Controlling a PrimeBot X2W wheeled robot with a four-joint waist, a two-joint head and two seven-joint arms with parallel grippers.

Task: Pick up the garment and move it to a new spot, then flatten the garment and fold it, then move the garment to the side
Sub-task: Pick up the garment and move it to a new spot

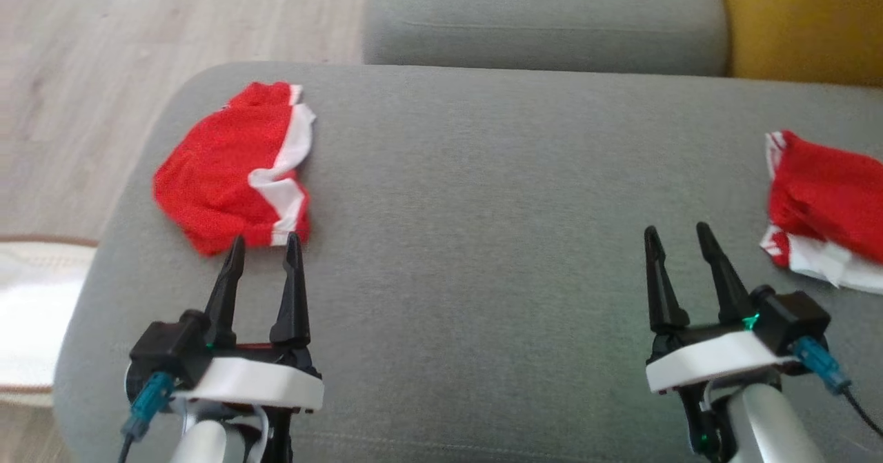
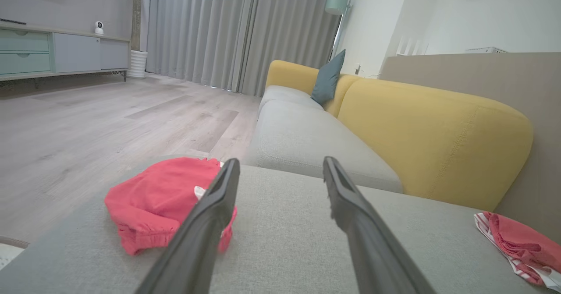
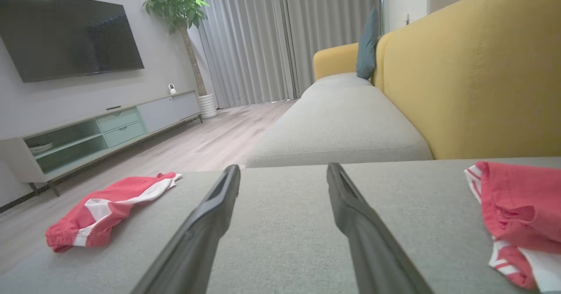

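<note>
**A:** Which step is judged to be in hand?

**B:** The pick-up. Nearest, the left claw (image 1: 265, 237) and the right claw (image 1: 676, 228) are both seen released, fingers spread and nothing grasped, above the grey cushion (image 1: 483, 194).

**A:** Where is the garment found?

**B:** Two red-and-white pieces are laid on that cushion. The left garment (image 1: 231, 166) is just beyond the left claw's tips. The right garment (image 1: 824, 204) is rumpled near the cushion's right edge, beside the right claw. Which one is meant cannot be told.

**A:** What is called for next?

**B:** One claw would need to be lowered onto a fold of cloth and clenched.

**A:** What is added by each view?

**B:** Both claws are taken in together by the head view. The far room is supplied by the wrist views: curtains (image 2: 241, 31) and a television (image 3: 65, 35). In the left wrist view the left garment is partly covered by a finger, while its white stripe is laid open to the right wrist view.
</note>
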